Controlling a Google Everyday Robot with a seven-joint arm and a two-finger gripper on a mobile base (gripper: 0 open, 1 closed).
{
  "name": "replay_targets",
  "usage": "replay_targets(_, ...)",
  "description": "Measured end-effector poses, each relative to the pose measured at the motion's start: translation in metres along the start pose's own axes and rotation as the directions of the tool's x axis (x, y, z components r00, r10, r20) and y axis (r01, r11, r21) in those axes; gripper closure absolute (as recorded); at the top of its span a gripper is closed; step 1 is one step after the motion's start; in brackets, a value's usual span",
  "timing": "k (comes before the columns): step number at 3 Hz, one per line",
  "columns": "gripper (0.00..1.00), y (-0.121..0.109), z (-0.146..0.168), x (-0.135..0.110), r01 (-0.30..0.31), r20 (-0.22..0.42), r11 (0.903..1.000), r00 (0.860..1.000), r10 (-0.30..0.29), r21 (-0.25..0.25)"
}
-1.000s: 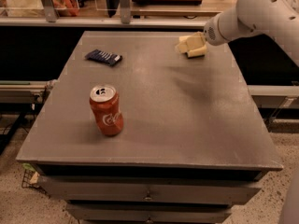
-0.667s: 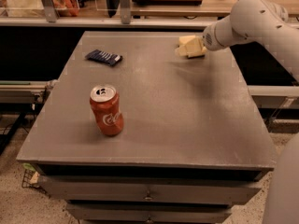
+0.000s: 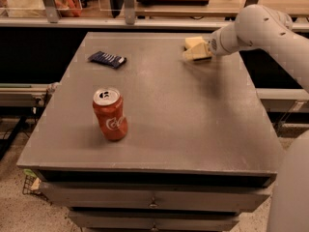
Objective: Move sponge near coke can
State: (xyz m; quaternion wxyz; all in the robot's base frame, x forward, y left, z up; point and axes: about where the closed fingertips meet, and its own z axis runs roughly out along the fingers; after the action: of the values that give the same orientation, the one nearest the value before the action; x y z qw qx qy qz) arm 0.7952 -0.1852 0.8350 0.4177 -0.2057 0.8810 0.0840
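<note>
The coke can (image 3: 110, 114) is red with a silver top and stands upright on the front left of the grey table (image 3: 193, 124). The pale yellow sponge (image 3: 193, 42) lies at the far right of the table, well away from the can. My gripper (image 3: 192, 55) reaches in from the right and is right at the sponge, touching or nearly touching its near side. My white arm (image 3: 256, 28) extends behind it and hides the sponge's right side.
A flat dark blue packet (image 3: 107, 59) lies at the far left of the table. A shelf with bags and a tray runs behind the table. Drawers sit under the table's front edge. My arm's lower part fills the right border.
My gripper has shifted slightly left at the sponge and the arm behind it has swung. The can and the packet have not moved.
</note>
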Motion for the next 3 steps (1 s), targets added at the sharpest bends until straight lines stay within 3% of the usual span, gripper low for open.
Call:
replay_targets(1, 0.41, 0.000, -0.003, 0.000, -0.001, 0.016, 1.0000, 1.000, 0.001, 0.002)
replay_targets(2, 0.72, 0.004, -0.011, -0.004, 0.024, 0.029, 0.9997, 0.999, -0.024, 0.002)
replay_targets(3, 0.95, 0.018, -0.039, -0.013, 0.079, 0.046, 0.9957, 0.996, -0.076, -0.050)
